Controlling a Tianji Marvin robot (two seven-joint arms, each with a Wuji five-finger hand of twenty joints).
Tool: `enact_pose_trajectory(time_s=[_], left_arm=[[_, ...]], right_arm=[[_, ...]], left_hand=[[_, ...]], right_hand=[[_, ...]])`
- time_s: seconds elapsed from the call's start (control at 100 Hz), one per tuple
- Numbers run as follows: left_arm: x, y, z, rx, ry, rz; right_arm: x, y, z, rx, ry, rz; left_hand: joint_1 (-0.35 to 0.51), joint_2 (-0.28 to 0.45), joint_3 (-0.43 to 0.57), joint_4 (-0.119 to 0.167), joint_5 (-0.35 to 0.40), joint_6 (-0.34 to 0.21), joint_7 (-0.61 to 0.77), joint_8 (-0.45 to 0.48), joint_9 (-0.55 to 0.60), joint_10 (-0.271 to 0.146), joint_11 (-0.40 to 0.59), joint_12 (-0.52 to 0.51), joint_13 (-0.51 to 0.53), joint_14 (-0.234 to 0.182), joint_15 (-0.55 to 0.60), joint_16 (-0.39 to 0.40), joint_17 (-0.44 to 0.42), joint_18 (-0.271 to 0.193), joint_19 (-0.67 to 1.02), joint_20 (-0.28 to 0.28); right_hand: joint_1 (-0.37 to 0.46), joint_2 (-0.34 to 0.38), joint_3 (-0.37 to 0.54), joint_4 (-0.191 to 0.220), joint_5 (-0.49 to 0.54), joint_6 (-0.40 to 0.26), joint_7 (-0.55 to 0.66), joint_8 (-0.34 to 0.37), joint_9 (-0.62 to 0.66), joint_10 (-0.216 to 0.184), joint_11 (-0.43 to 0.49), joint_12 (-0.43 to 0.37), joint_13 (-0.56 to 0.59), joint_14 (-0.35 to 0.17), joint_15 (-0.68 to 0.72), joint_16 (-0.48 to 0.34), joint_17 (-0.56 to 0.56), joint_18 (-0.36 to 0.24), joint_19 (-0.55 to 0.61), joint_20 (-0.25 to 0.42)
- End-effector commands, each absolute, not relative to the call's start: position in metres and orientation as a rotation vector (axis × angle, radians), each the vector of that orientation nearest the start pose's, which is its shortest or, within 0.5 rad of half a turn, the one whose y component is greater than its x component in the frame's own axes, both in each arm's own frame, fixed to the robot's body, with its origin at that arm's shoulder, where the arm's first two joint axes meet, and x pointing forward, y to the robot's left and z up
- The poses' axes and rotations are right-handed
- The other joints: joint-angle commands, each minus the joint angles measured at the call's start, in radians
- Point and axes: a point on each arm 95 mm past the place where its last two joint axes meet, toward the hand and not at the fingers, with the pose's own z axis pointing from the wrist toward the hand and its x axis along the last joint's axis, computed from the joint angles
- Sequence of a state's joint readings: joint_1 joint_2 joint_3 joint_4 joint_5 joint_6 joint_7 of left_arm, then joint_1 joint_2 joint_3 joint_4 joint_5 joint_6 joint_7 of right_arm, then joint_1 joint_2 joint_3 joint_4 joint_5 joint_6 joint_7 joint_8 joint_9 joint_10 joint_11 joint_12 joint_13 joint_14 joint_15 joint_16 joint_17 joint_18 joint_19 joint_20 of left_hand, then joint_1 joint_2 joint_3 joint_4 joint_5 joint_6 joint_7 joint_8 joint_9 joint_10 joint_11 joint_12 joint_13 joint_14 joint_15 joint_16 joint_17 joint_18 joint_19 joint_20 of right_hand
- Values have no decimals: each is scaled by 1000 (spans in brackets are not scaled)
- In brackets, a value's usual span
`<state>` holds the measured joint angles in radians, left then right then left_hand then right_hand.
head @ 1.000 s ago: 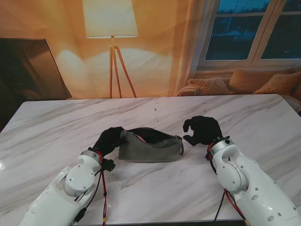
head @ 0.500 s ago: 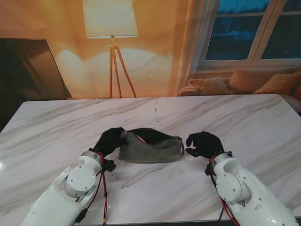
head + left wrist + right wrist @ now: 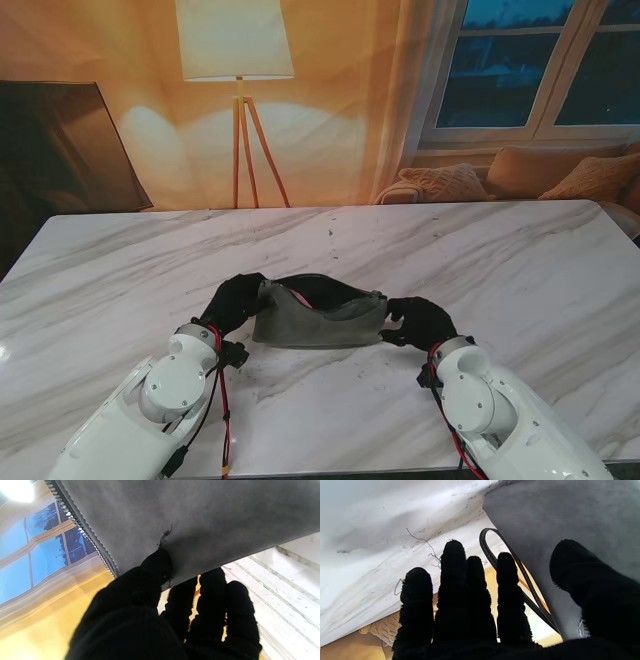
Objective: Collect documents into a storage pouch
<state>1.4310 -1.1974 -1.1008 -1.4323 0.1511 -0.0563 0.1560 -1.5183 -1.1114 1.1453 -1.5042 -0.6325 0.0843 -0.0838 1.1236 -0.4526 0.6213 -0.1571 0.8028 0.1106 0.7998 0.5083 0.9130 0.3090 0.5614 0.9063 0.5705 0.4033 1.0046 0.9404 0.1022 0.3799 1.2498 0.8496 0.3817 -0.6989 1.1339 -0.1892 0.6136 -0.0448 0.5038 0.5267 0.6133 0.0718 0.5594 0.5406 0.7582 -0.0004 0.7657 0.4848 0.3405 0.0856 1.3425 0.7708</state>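
**Bracing the pouch at both ends**

Pinching the left end of the grey pouch [image 3: 318, 312], my left hand [image 3: 236, 299] is clamped on its fabric, thumb [image 3: 152, 572] on one face and fingers behind. The pouch sits mid-table on the marble table [image 3: 520, 250], its zipper [image 3: 82, 530] undone and something pink showing inside. My right hand [image 3: 416, 320] rests against the right end beside the strap loop [image 3: 492, 552], fingers straight and apart, gripping nothing I can confirm. To do this well, I judge I should catch the far lip without snagging the loop, then spread the mouth evenly, keeping the base flat.
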Motion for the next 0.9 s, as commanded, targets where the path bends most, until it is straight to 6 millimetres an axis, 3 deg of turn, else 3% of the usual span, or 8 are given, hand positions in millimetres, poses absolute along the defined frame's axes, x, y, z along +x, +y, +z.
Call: enact_pose_trajectory(time_s=[0.0, 0.28, 0.36, 0.44, 0.56, 0.74, 0.81, 0.89], left_arm=[[429, -44, -339, -1965, 882, -2048], [430, -48, -338, -1990, 876, -2051], [430, -50, -338, -2002, 877, -2048], [431, -51, -338, -2012, 875, -2046], [432, -53, -338, -2019, 877, -2043], [434, -56, -337, -2032, 879, -2039], [435, -55, -336, -2036, 886, -2029], [436, -54, -335, -2039, 898, -2013]], right_arm=[[408, 4, -357, 1631, 1289, 1574], [407, 14, -359, 1695, 1252, 1658], [407, 18, -359, 1715, 1238, 1688], [408, 21, -358, 1737, 1229, 1716], [407, 25, -357, 1767, 1211, 1760], [407, 32, -356, 1788, 1178, 1827], [408, 33, -356, 1780, 1171, 1839], [408, 34, -356, 1781, 1151, 1857]], left_hand=[[66, 89, -6, 15, 39, -39, 130, 48, 37, 0, 33, -1, 34, 84, 26, 1, -13, -59, 14, 20], [66, 89, -5, 15, 26, -28, 124, 44, 34, -1, 34, -1, 32, 81, 27, 2, -14, -61, 13, 21], [65, 90, -6, 14, 18, -24, 122, 39, 32, -2, 34, 0, 32, 80, 28, 2, -14, -63, 13, 21], [65, 92, -7, 13, 14, -21, 119, 33, 30, 0, 34, -1, 29, 81, 28, 2, -17, -65, 13, 21], [61, 94, -9, 12, 10, -19, 116, 21, 30, 0, 35, -1, 30, 84, 29, 2, -17, -64, 15, 23], [43, 90, -9, 5, -1, -13, 87, -21, 25, 17, 36, -5, 25, 91, 29, 1, -22, -63, 13, 24], [34, 79, -14, -1, -9, -9, 68, -48, 18, 25, 37, -11, 18, 93, 25, 0, -28, -63, 11, 25], [16, 68, -31, -5, -23, -3, 32, -84, -2, 24, 34, -16, 0, 96, 14, -4, -46, -70, 4, 23]], right_hand=[[-30, 2, -10, 36, -48, -27, -14, -11, -53, -17, -4, -11, -54, -3, -31, -14, -35, -7, -28, -8], [-15, -21, 4, 30, -35, -118, 38, -1, -110, -36, -10, -41, -198, -30, -177, -59, -185, -41, -225, -32], [-10, -24, 9, 29, -19, -100, 48, 6, -105, -40, -16, -47, -227, -43, -221, -77, -294, -61, -384, -80], [-4, -25, 14, 27, 1, -105, 59, 13, -88, -42, -30, -57, -234, -45, -240, -86, -301, -61, -434, -90], [12, -27, 23, 27, 10, -119, 67, 20, -46, -61, -25, -56, -210, -45, -252, -95, -275, -55, -441, -85], [80, -3, 50, 45, 62, -159, 87, 19, 192, -95, 65, 3, -74, -37, -139, -45, -175, -36, -344, -18], [120, -6, 54, -32, 85, -190, 149, -57, 247, -97, 86, 52, -27, -29, -78, -22, -128, -37, -263, 4], [150, -35, 76, -57, 108, -201, 190, -102, 304, -86, 111, 111, 25, -13, -3, 7, -78, -38, -177, 25]])
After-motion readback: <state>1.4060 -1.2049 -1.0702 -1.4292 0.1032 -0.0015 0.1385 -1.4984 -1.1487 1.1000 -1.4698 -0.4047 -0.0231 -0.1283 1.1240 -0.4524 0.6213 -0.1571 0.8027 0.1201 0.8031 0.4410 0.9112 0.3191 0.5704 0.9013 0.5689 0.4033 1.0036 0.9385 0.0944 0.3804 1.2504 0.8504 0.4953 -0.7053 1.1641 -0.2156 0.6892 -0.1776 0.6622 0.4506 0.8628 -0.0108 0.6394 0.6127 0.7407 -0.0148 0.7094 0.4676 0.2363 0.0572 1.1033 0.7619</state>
